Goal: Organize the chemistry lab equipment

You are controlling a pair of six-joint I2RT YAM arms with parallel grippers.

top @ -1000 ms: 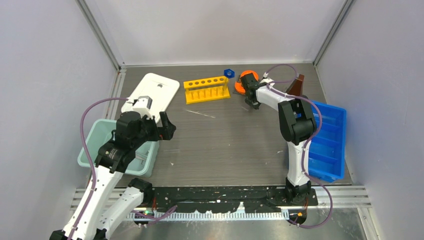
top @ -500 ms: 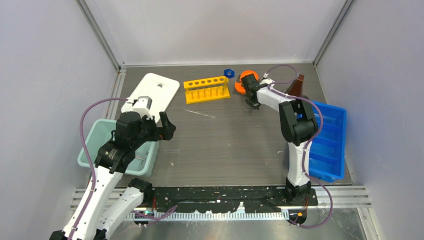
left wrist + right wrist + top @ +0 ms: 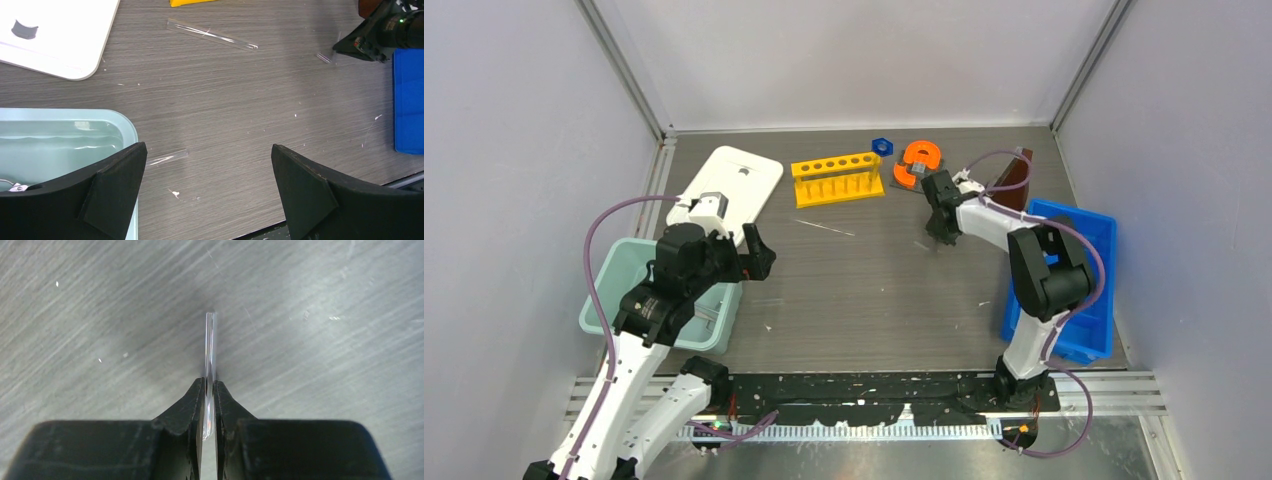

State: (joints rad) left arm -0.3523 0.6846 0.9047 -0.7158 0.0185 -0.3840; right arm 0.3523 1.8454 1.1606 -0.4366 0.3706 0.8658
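Grey wood-grain worktop (image 3: 874, 290) was flecked white, pale walls (image 3: 854, 60) around, right fingers (image 3: 192, 405) clamped thin clear rod (image 3: 211, 340), left fingers (image 3: 115, 175) stood apart

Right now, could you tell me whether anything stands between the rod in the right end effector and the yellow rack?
Nothing visible does; the orange horseshoe piece sits off the straight path from the clear rod to the yellow rack.
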